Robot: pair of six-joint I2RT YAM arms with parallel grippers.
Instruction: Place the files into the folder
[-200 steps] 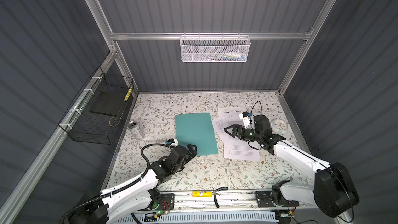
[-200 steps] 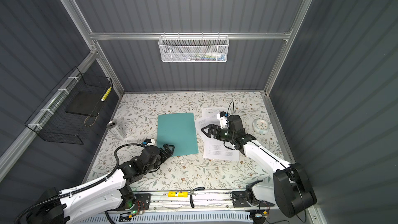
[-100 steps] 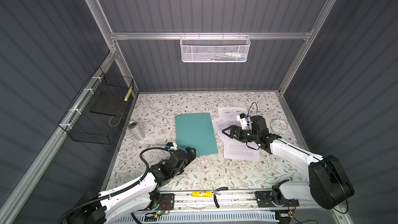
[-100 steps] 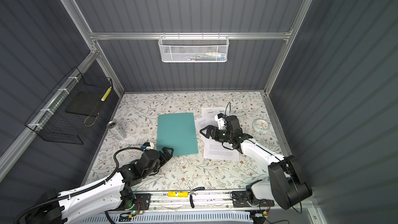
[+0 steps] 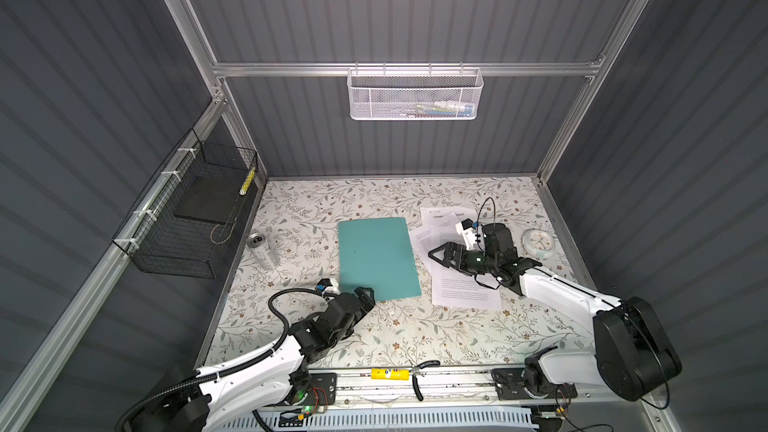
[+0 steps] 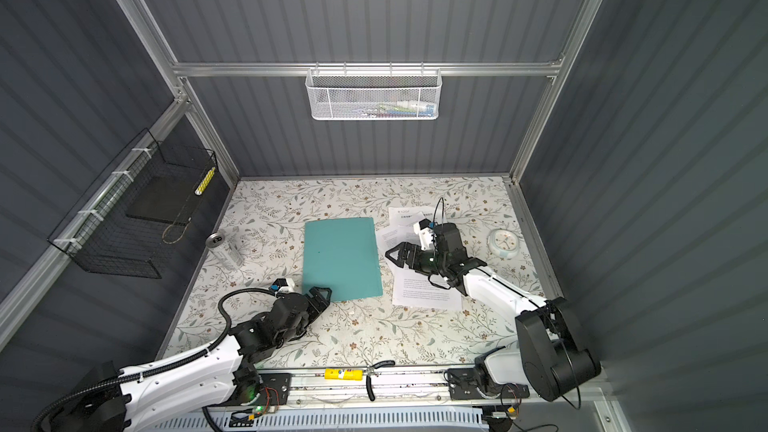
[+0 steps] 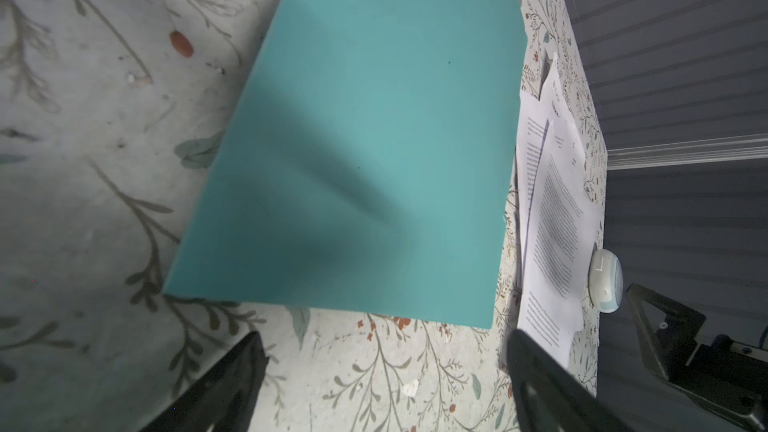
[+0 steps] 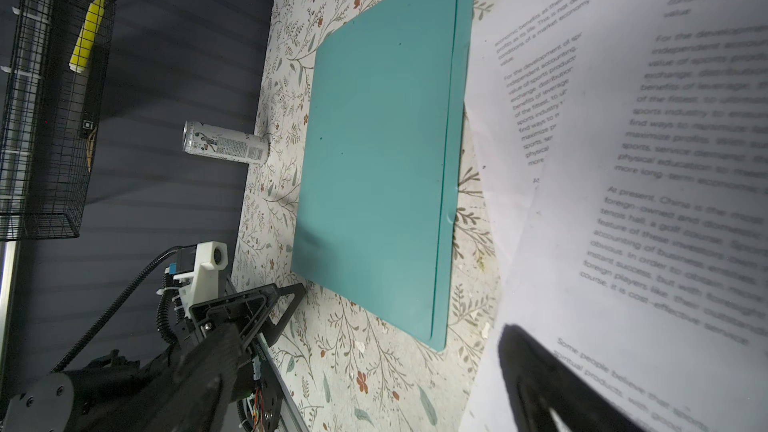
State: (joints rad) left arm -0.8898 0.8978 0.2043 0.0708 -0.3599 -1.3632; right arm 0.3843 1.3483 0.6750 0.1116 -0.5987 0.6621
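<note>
Barely begun: thin teal-green folder shut on bench, white printed sheets loose at right, left pincer and right pincer apart.

Files partly hidden by right gripper

Both arms extended low, both tools open

The left arm sets the left tool just short of the near edge of the folder, jaws spread and empty. The right arm reaches in from the folder's right; the right tool points toward the folder's right edge, jaws wide and empty.
</note>
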